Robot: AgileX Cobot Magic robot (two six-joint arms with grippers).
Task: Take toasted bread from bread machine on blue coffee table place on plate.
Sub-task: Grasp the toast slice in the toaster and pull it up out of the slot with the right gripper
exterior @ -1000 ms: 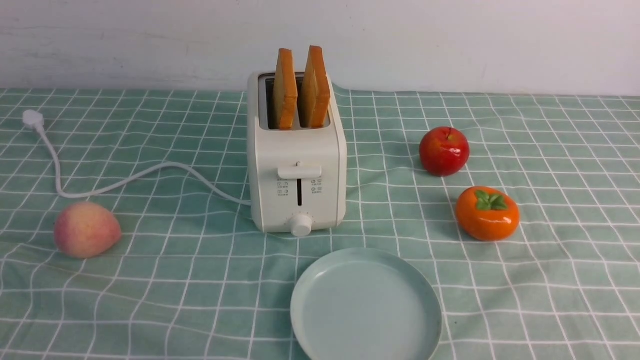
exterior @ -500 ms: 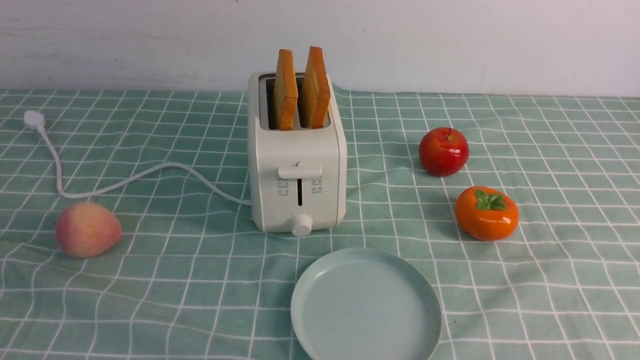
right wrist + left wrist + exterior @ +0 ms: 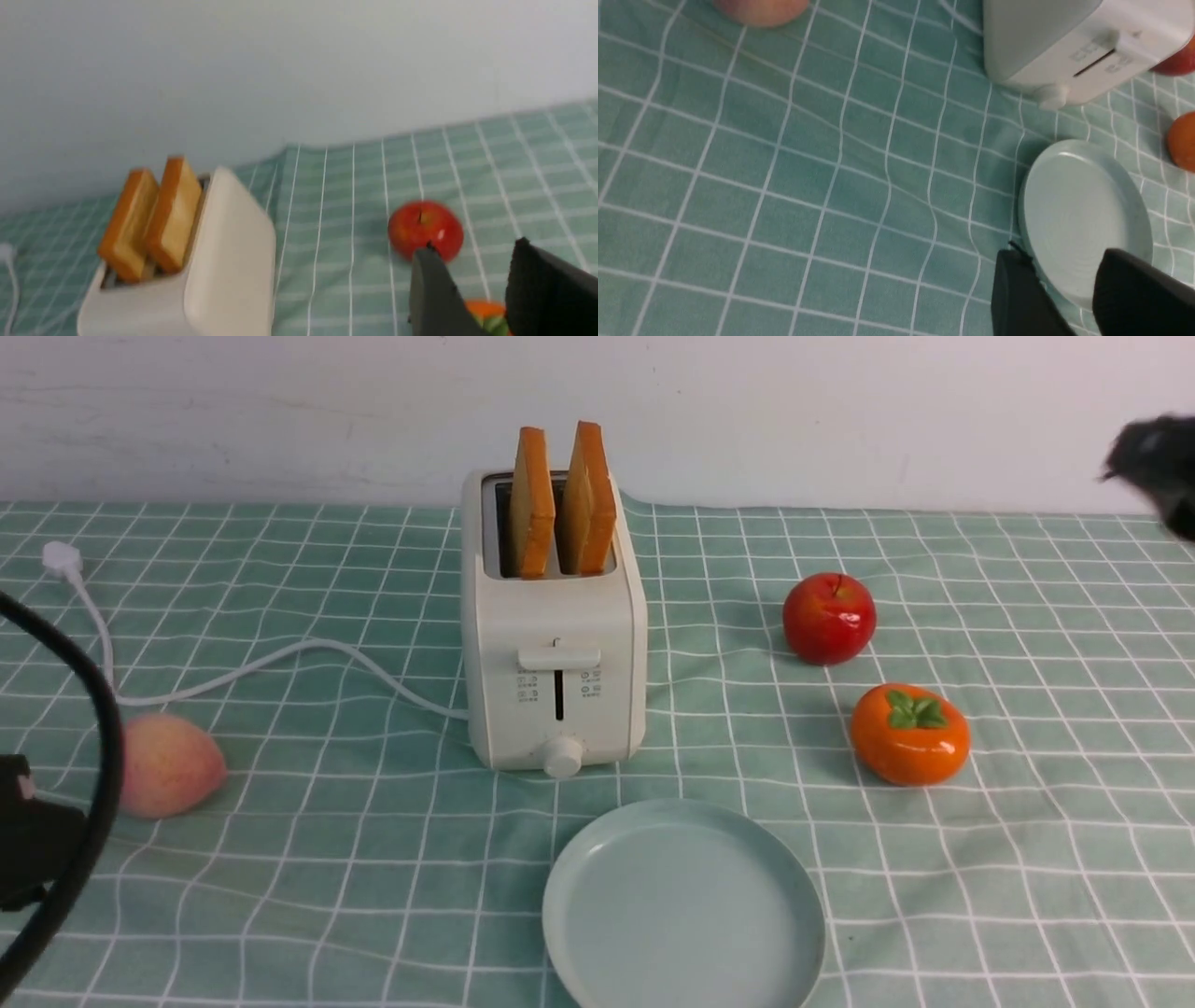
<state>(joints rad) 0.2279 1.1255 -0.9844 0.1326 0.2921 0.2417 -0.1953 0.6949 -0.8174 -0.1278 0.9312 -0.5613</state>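
Observation:
Two slices of toasted bread stand upright in the slots of the cream-white bread machine at the middle back of the teal grid-cloth table. The empty pale plate lies just in front of it. My left gripper is open and empty, high over the cloth at the left, well away from the plate. My right gripper is open and empty, raised to the right of the bread machine, with the toast in its view. In the front view it is a dark blur at the right edge.
A peach and the white cord lie left of the bread machine. A red apple and an orange persimmon lie to its right. My left arm's black body and cable show at the left edge.
Both arms have come into the front view: the left at the near left edge, the right at the upper right edge. The toast, bread machine, plate and fruit have not moved.

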